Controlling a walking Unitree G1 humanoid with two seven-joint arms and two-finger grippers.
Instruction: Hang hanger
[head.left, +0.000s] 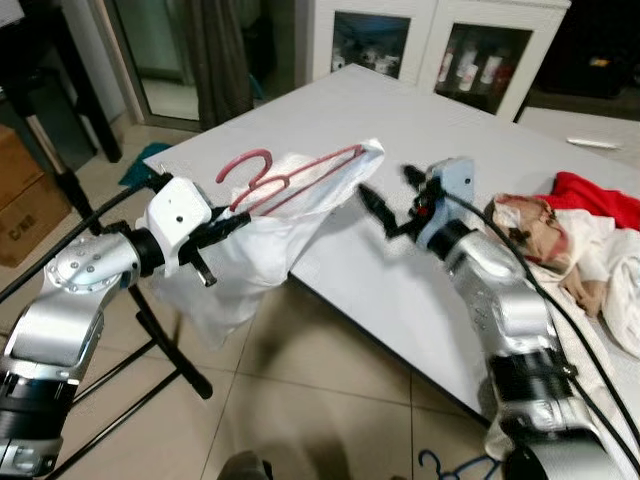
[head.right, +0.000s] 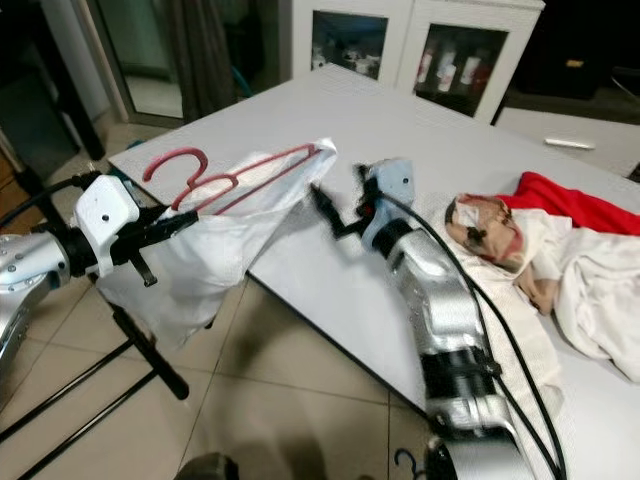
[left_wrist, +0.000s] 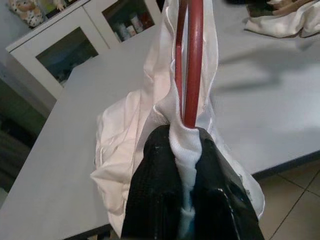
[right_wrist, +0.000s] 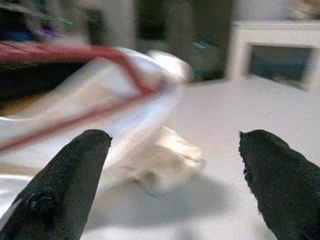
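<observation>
A: Where is the hanger (head.left: 290, 180) relative to the surface (head.left: 440, 140)?

B: Held up above its near edge. A white garment (head.left: 255, 250) is draped on it and sags below the surface's edge, so I judge it is being kept out there to let the cloth fall free before hanging.

A: What holds it?

B: The left tool (head.left: 222, 228). In the wrist view its two black fingers (left_wrist: 155, 195) are pinched together on the red wire and a fold of the white cloth.

A: And the right tool (head.left: 393, 205)?

B: It sits above the surface's near edge, just beside the hanger's far end, fingers spread wide and gripping nothing. It looks placed to steady or straighten the garment.

A: Anything else on the surface?

B: A heap of clothes (head.left: 590, 240), red and white, lies farther along it, well apart from the hanger.
</observation>
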